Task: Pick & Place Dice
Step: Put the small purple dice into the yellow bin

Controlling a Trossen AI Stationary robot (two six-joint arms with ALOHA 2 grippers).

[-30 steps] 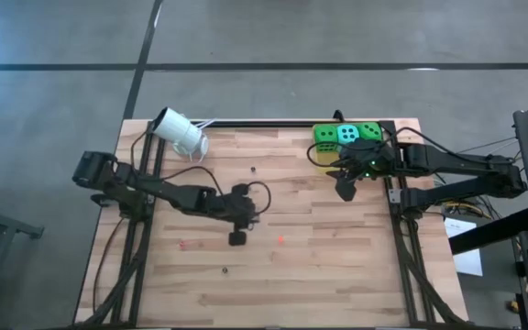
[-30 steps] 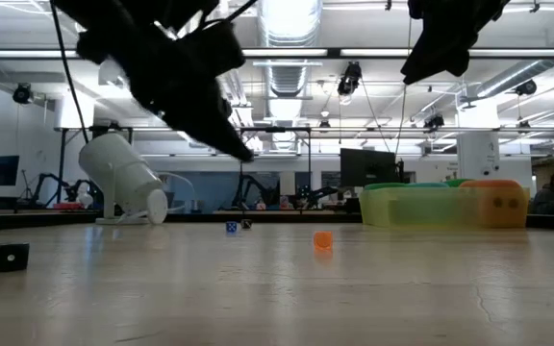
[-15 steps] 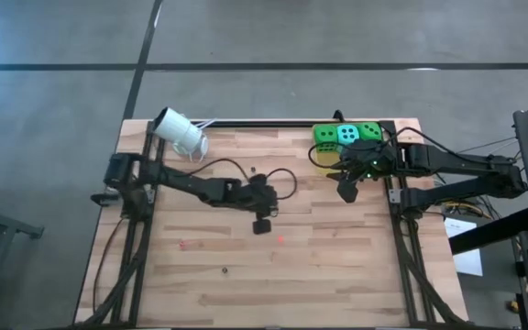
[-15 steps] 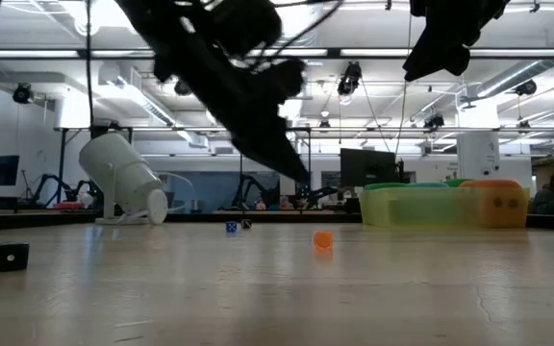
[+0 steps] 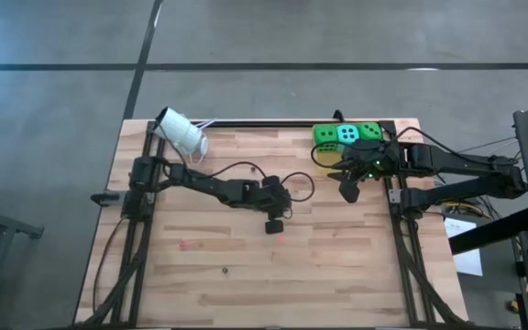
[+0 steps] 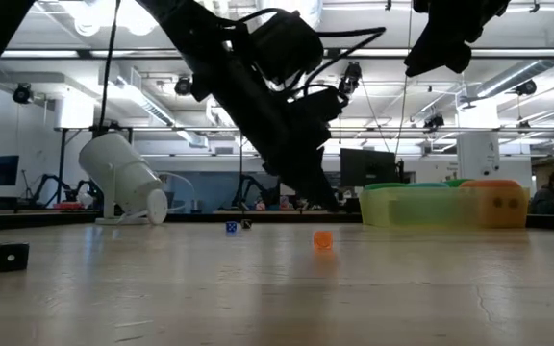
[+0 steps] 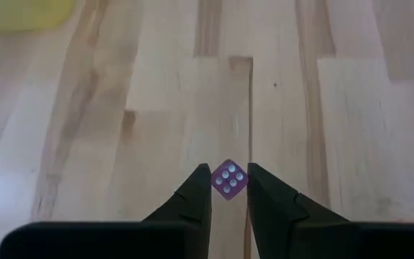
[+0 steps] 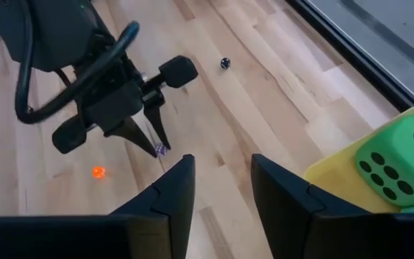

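**Left gripper pinches a tiny purple die over mid-table**

Left gripper (image 5: 274,225) hangs above the middle of the wooden table (image 5: 209,293), at the end of an arm stretched out long and low from its base at the table's left edge. In the left wrist view its two dark fingers (image 7: 192,198) are nearly closed, with a small purple die (image 7: 228,178) clamped between the tips, white pips facing the camera. The low view shows the arm slanting down to the right, fingertips clear of the tabletop. A small orange die (image 6: 323,239) lies on the wood just beside that gripper.

Right gripper (image 5: 346,191) hovers raised near the table's far right corner, just beside the yellow tray (image 5: 321,158). Its fingers (image 8: 171,188) stand partly apart and hold nothing. The tray holds the large dice: two green dice (image 5: 324,135) with a teal die (image 5: 346,134) between them.

A white cup (image 5: 180,133) lies tipped at the far left corner.
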